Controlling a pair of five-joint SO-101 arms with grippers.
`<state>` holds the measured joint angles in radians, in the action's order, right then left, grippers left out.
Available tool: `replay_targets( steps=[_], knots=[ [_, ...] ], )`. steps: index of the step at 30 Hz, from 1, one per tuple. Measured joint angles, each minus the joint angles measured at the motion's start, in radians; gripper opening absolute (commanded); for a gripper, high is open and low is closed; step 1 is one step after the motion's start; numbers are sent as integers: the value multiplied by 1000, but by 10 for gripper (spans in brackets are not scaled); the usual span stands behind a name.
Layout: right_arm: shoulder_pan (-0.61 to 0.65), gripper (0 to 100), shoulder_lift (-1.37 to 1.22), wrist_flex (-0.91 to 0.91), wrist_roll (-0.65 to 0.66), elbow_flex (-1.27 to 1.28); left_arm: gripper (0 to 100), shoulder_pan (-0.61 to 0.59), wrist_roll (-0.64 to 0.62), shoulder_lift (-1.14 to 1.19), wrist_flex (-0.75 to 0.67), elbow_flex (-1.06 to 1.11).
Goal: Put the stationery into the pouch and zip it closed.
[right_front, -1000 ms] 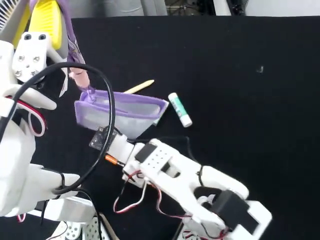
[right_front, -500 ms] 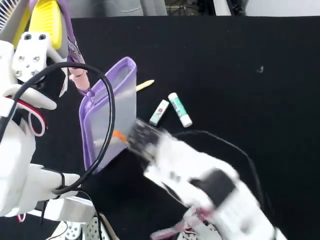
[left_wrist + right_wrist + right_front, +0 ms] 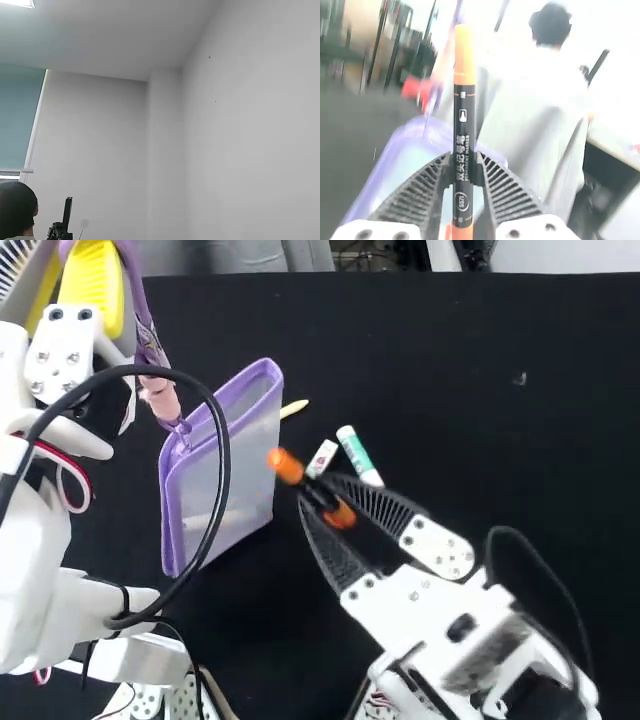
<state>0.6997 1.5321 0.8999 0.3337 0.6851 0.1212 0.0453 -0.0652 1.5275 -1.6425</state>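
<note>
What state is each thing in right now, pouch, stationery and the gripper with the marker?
pouch: tipped up on edge, hung by its strap; zip unclear.
orange marker: clamped in the right gripper, outside the pouch.
right gripper: shut on the orange marker.
glue stick: lying loose on the table.
small white stick: lying loose beside the glue stick.
yellow pencil: lying partly behind the pouch.

Orange-and-black marker (image 3: 312,490) with white print, black ribbed fingers (image 3: 375,502) and a white arm (image 3: 440,610), against a black counter (image 3: 480,390). The pouch (image 3: 250,460) is translucent with purple edging. The glue stick (image 3: 358,458) is white and green, and the pencil (image 3: 293,409) is pale yellow.
</note>
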Motion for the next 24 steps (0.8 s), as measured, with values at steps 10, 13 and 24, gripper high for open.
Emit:
replay_targets(
  steps=[10, 13, 24],
  knots=[
    [-2, 11, -227, -433, -190, 0, 29, 0, 0, 0, 0, 0],
    [-2, 11, -256, -539, -264, 38, 29, 0, 0, 0, 0, 0],
    [0, 11, -282, -1092, -364, 400, 29, 0, 0, 0, 34, 0]
  ],
)
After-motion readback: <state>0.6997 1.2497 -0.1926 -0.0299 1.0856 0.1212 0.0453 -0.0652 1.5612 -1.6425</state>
